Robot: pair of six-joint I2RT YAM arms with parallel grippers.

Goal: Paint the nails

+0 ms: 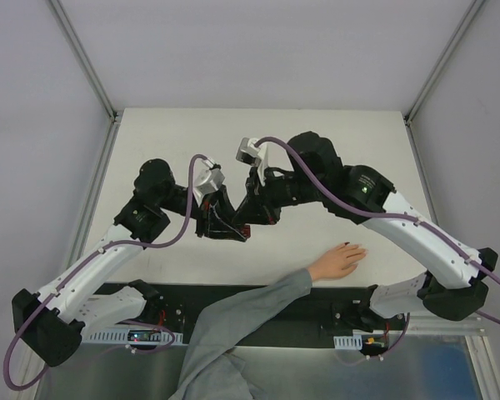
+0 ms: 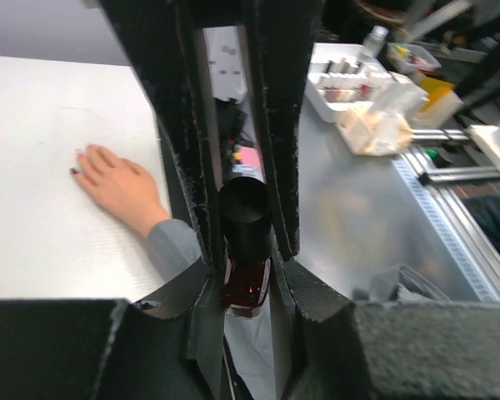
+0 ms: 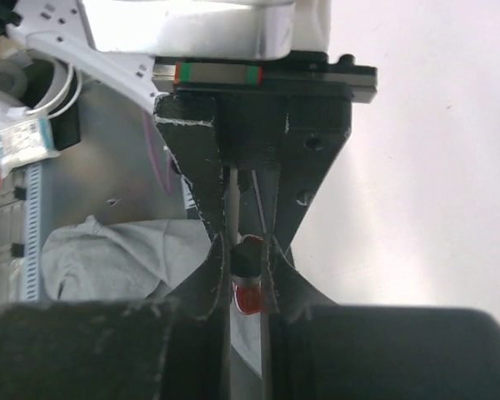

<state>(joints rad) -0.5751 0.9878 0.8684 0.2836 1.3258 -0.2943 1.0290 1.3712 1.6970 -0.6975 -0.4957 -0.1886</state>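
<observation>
Top external view: both arms reach in over the white desk (image 1: 192,133) and meet near its centre. The left claw (image 1: 220,223) comes in from 9 o'clock and the right claw (image 1: 250,215) from 2 o'clock, their tips almost touching. Between them sits a small bottle (image 2: 247,287) of dark red glass with a black cap (image 2: 243,204).

In the left wrist view, the left claw is clenched on the glass body of the bottle, low between its own fingers. The right claw's long fingers come down from 12 o'clock and sit tight against both sides of the cap. The right wrist view gives the same pinch from the other side. The right claw is closed around the bottle, with red glass and black top showing in the narrow gap, but which part its pads press cannot be told there.

A bare hand (image 1: 337,261) lies flat, palm down, on the desk at about 4 o'clock from the claws and apart from them. Its fingers point toward 2 o'clock, and a grey sleeve (image 1: 258,308) runs back toward 7 o'clock.

One dark nail can be made out from above. In the left wrist view the hand sits at 9 o'clock — one fingertip carries a dark nail, and the rest are too small to judge. The nails lie well apart from the bottle.
</observation>
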